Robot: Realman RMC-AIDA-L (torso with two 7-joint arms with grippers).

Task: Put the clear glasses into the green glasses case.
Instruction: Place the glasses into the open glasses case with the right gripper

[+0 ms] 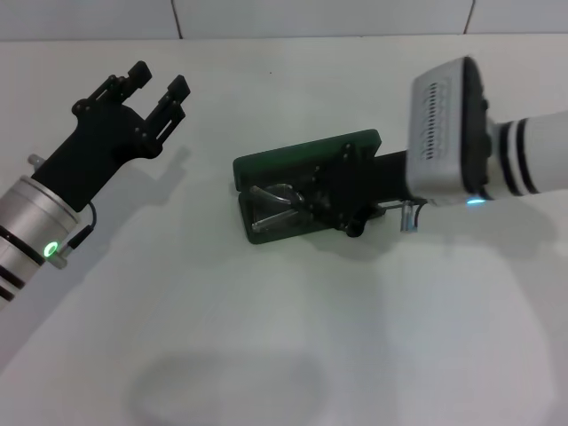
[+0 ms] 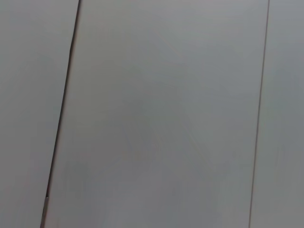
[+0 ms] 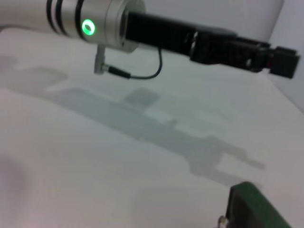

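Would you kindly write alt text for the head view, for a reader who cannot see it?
The right gripper reaches into the open green glasses case at the centre of a white table, holding the clear glasses. The left gripper hovers apart on the left, fingers open and empty.

Right gripper (image 1: 306,200) blocks green glasses case (image 1: 266,164) opening; surrounding table (image 1: 355,337) free.
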